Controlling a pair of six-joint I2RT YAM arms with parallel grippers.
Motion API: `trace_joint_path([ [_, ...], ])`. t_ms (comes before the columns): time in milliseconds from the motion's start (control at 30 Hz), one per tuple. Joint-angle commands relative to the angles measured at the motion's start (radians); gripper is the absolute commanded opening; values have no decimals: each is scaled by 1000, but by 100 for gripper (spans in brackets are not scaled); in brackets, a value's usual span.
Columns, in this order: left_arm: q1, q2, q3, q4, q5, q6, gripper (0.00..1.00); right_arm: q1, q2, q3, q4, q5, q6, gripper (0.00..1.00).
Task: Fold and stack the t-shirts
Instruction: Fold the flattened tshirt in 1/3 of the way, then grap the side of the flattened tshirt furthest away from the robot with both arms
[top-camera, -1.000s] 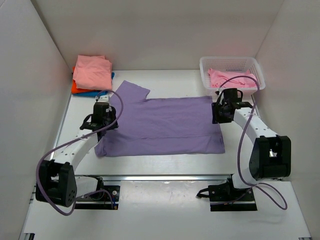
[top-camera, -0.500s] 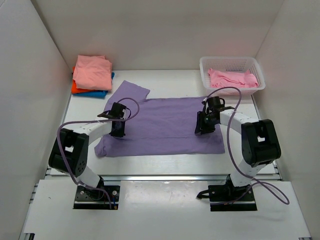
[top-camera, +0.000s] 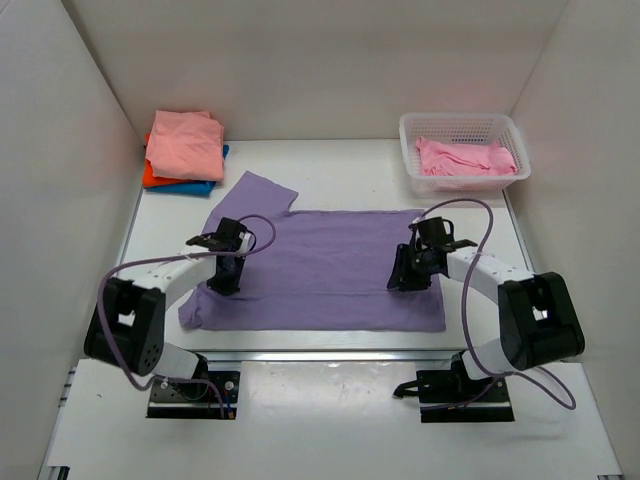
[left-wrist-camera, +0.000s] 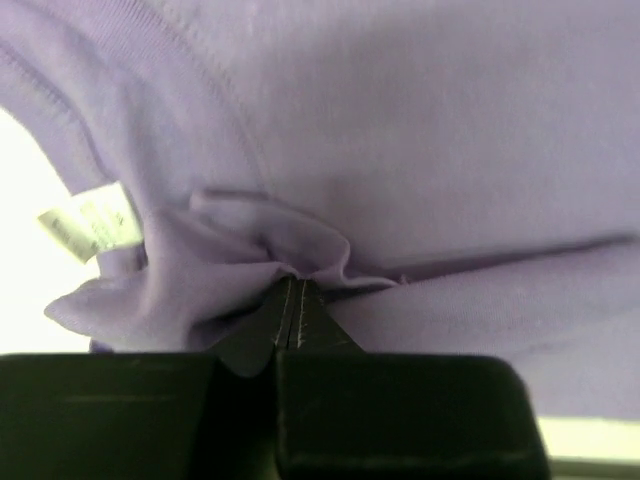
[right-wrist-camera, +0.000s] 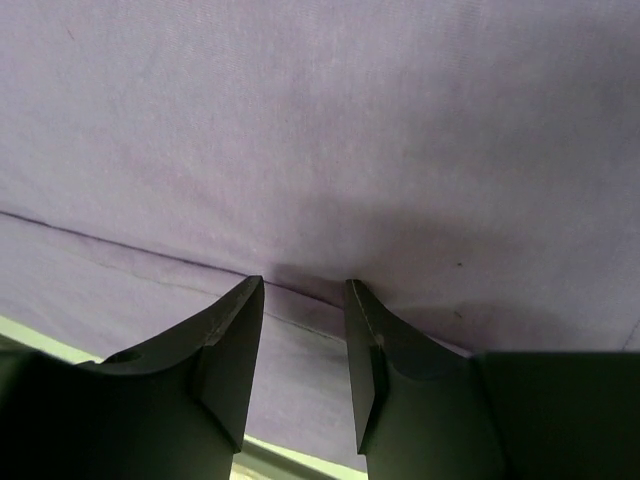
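Observation:
A lavender-purple t-shirt (top-camera: 320, 265) lies spread flat mid-table, one sleeve pointing to the back left. My left gripper (top-camera: 226, 282) is down on its left side and shut on a bunched pinch of the purple cloth (left-wrist-camera: 270, 250), with a white label (left-wrist-camera: 90, 222) just to the left. My right gripper (top-camera: 400, 281) is down on the shirt's right part, open, its fingers (right-wrist-camera: 235, 350) astride a fold line in the cloth (right-wrist-camera: 320, 150). A stack of folded shirts, salmon-pink (top-camera: 186, 142) on orange-red and blue, sits at the back left.
A white mesh basket (top-camera: 462, 128) at the back right holds a brighter pink shirt (top-camera: 465, 157). White walls close in on the left, back and right. The arm bases stand at the near edge.
Both grippers have moved inward and toward the near edge over the purple shirt. The shirt has slid nearer with them.

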Motion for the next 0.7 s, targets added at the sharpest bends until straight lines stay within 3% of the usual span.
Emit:
trace_joint_path([
  [0, 11, -136, -9, -25, 26, 11, 13, -1, -38, -89, -134, 39, 17, 37],
  [33, 27, -152, -4, -17, 26, 15, 20, 5, -53, -97, -132, 44, 19, 37],
  [67, 31, -189, -1, -7, 37, 17, 38, -1, -73, -85, -134, 56, 3, 37],
  [167, 53, -281, 71, 18, 80, 21, 59, -2, -120, -5, -181, 59, -35, 38],
  [233, 74, -340, 101, 73, 143, 21, 63, 20, -142, 65, -207, 76, -55, 44],
  [333, 114, -443, 33, 348, 224, -2, 74, 49, -153, 171, -211, 99, -73, 48],
  [367, 120, -447, -4, 466, 220, -5, 73, 45, -156, 193, -182, 89, -78, 48],
  [467, 127, -274, 80, 544, 188, 26, 69, 19, -145, 228, -113, 64, -83, 54],
  [533, 110, -55, 200, 547, 137, 69, 71, 3, -104, 271, -94, 53, -96, 55],
  [667, 156, 176, 417, 572, 169, 44, 75, -14, -62, 287, -40, 49, -112, 54],
])
